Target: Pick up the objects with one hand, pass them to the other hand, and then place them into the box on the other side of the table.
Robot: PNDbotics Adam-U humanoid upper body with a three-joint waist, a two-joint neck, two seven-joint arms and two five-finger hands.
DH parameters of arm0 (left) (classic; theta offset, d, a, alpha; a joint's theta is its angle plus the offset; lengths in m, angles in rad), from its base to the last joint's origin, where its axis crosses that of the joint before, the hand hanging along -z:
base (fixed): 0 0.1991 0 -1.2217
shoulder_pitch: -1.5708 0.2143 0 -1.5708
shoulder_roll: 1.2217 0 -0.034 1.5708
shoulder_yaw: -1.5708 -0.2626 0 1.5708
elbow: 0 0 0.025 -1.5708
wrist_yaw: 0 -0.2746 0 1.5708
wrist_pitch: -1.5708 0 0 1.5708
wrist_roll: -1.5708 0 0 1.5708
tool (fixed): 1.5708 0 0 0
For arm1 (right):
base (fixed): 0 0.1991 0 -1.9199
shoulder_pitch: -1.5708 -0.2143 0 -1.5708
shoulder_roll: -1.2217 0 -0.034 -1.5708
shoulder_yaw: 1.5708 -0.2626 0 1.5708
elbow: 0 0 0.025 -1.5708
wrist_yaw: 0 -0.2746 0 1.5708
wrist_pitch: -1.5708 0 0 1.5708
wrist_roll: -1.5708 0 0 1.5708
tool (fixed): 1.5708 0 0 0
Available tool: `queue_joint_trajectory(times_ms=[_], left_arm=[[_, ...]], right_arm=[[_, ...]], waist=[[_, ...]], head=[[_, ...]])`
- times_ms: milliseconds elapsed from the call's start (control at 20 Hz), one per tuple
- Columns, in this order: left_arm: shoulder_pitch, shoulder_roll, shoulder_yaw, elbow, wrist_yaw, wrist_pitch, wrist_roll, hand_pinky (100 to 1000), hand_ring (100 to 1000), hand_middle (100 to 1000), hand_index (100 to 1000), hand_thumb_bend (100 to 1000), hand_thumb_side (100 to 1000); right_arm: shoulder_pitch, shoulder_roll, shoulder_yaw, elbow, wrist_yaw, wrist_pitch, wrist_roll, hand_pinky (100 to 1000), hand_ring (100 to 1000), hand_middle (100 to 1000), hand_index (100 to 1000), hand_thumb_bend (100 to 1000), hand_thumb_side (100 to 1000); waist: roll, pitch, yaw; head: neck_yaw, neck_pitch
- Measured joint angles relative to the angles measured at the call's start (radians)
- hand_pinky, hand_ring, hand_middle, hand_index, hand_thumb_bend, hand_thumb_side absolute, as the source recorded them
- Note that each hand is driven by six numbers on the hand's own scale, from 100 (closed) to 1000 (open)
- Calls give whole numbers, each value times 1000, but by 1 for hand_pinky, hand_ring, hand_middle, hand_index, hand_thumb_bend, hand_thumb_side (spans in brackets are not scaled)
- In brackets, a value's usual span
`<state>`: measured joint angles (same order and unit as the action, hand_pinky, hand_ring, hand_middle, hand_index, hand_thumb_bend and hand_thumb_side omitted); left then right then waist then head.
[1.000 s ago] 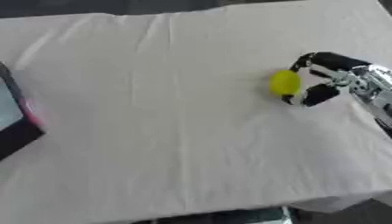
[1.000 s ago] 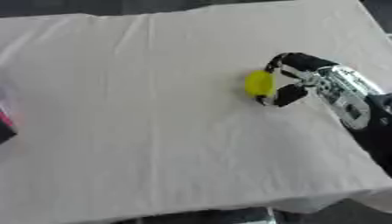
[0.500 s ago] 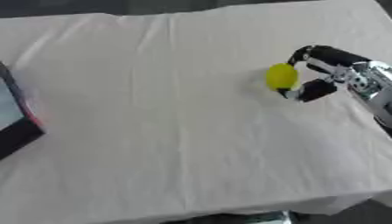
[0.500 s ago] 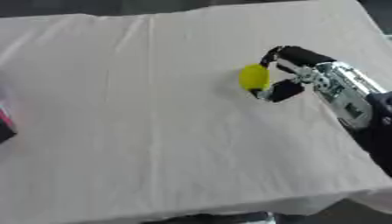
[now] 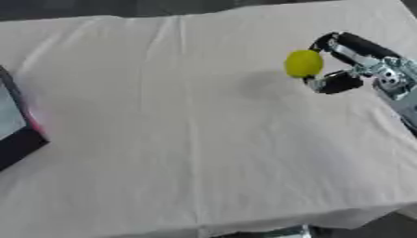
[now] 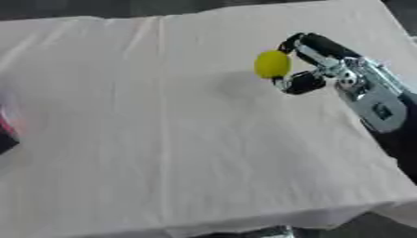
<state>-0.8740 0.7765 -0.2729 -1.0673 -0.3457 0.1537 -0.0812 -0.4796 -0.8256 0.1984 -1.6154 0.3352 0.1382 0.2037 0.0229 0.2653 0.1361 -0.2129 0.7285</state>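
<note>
Fingers (image 5: 330, 84) of right hand (image 6: 313, 65) curled round small round yellow-green fruit (image 5: 304, 63). Held clear above cloth-covered bench (image 5: 187, 121), far right. Dark box (image 5: 16, 139) at left edge.

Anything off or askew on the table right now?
Nothing stands out. The right hand holds the yellow object above the white tablecloth, its shadow on the cloth below. The box sits at the left edge.

Both eye views look steeply down from the robot's head onto the cloth-covered table (image 5: 163, 139), from fairly near. They share nearly the whole tabletop; the left eye view shows more of what seems a dark box (image 5: 16, 135) at the left edge.
</note>
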Motion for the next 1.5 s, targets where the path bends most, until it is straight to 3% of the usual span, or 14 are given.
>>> queue_joint_trajectory(times_ms=[350, 900, 1500], left_arm=[[-44, 0, -5, -16, 2, -14, -15, 888, 796, 762, 781, 388, 580], [-87, -17, -53, -105, 45, -31, -71, 860, 778, 761, 786, 373, 600], [-164, -75, -177, -237, 112, -25, -223, 857, 767, 755, 804, 373, 684]], right_arm=[[-30, 31, 20, -6, -98, 11, -54, 878, 826, 616, 599, 100, 100], [-99, 101, 64, 13, -253, -25, -97, 871, 821, 605, 583, 100, 100], [-156, 142, 101, 12, -268, -58, -94, 871, 818, 604, 583, 100, 100]], waist=[[2, -3, 9], [7, -3, 34], [13, -1, 71]], head=[[0, 0], [-2, -2], [-5, -19]])
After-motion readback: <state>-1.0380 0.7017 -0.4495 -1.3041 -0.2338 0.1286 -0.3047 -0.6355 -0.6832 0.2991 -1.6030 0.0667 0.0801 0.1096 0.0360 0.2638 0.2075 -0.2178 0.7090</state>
